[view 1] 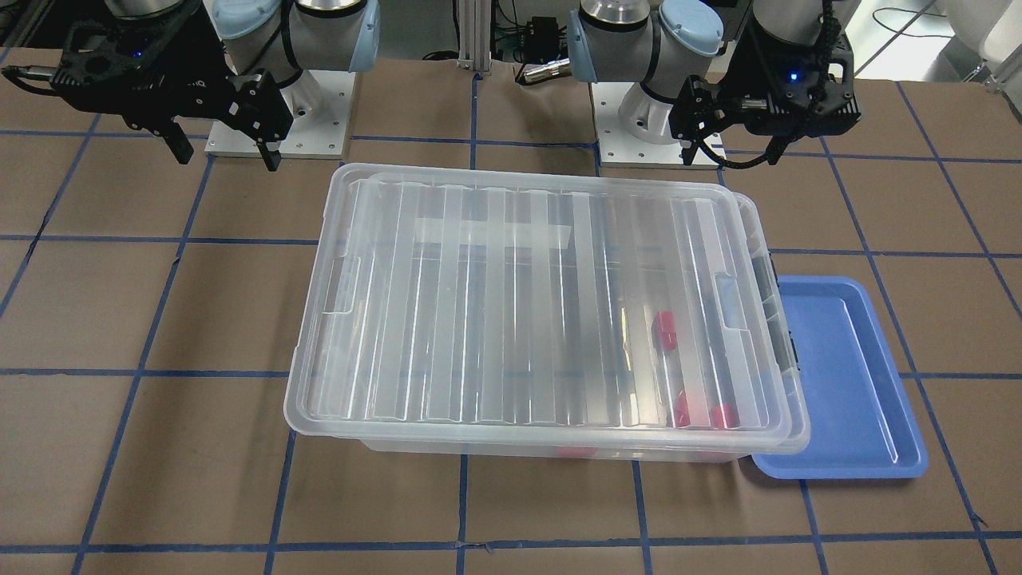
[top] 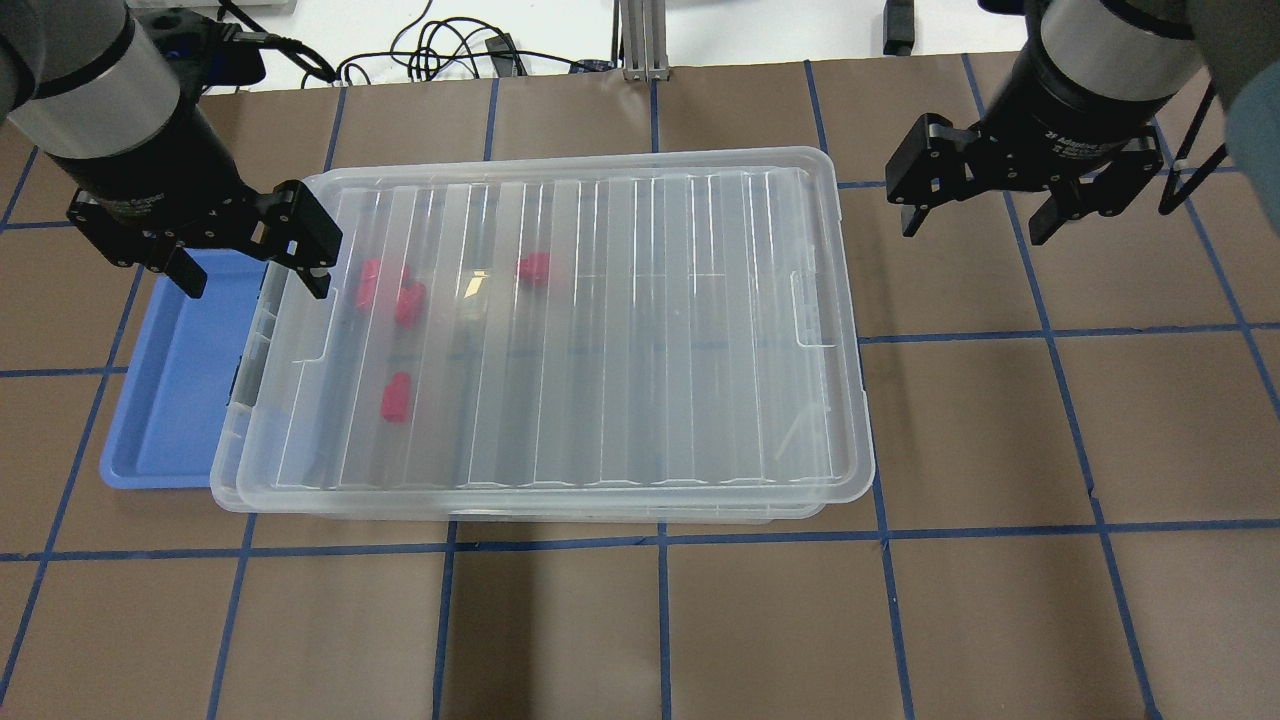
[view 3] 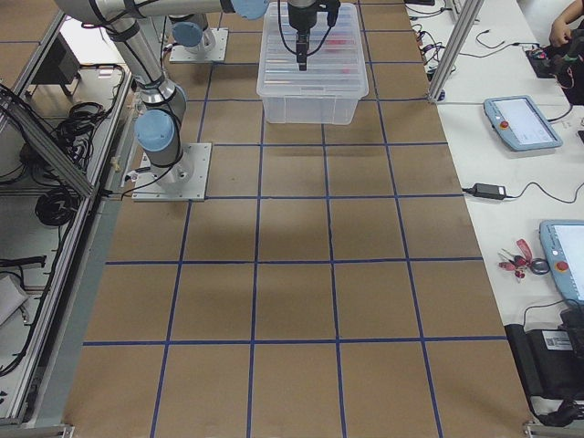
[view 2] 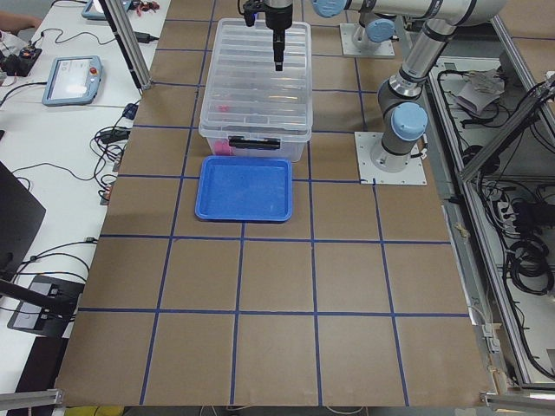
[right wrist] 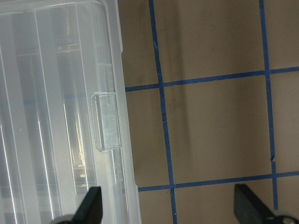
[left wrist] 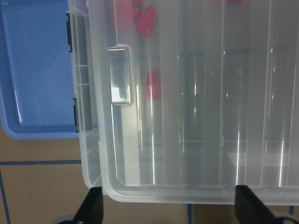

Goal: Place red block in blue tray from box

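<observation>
The box (top: 600,330) is a clear bin with its ribbed lid lying on it, mid-table. Several red blocks show through the lid near its tray end: one lies alone (top: 396,397), others farther back (top: 408,300). They also show in the front view (view 1: 665,329) and the left wrist view (left wrist: 153,87). The blue tray (top: 170,400) lies empty against that end, partly under the lid's rim. My left gripper (top: 252,280) is open and empty, hovering over the box's tray-side edge. My right gripper (top: 977,228) is open and empty above bare table past the box's other end.
The table is brown with blue tape grid lines. Both arm bases (view 1: 279,120) stand on white plates behind the box. Dark latches (left wrist: 76,114) sit on the box's end wall by the tray. Operator desks with tablets and cables (view 2: 74,78) line the table's far side.
</observation>
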Robot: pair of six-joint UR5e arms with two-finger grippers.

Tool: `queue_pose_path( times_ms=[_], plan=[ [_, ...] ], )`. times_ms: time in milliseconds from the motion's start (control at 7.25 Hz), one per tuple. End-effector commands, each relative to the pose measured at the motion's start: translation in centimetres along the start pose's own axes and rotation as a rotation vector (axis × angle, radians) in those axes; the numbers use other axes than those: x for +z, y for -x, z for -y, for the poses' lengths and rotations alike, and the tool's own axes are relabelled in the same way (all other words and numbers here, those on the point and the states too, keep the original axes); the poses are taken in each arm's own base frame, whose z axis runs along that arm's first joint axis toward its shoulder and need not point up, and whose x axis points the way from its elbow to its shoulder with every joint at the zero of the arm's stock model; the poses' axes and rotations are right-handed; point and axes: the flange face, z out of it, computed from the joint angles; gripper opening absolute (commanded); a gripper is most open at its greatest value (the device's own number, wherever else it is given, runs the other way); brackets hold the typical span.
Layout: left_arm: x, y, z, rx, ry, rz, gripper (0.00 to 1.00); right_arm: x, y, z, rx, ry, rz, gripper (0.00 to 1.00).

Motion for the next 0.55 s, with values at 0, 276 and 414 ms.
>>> queue_pose_path(
  times_ms=[0, 276, 414],
  plan=[
    [1.25, -0.90, 0.58, -0.012, 0.023, -0.001, 1.00, 0.04, -0.02, -0.01, -0.001, 0.001, -0.002, 1.00],
    [1.31, -0.85, 0.90, -0.009, 0.013, 0.005, 1.00, 0.17, -0.01, -0.02, 0.005, 0.002, -0.001, 1.00],
    [1.05, -0.90, 0.98, -0.008, 0.003, -0.002, 1.00, 0.57, 0.08, 0.22, 0.014, 0.001, 0.001, 1.00]
  ],
)
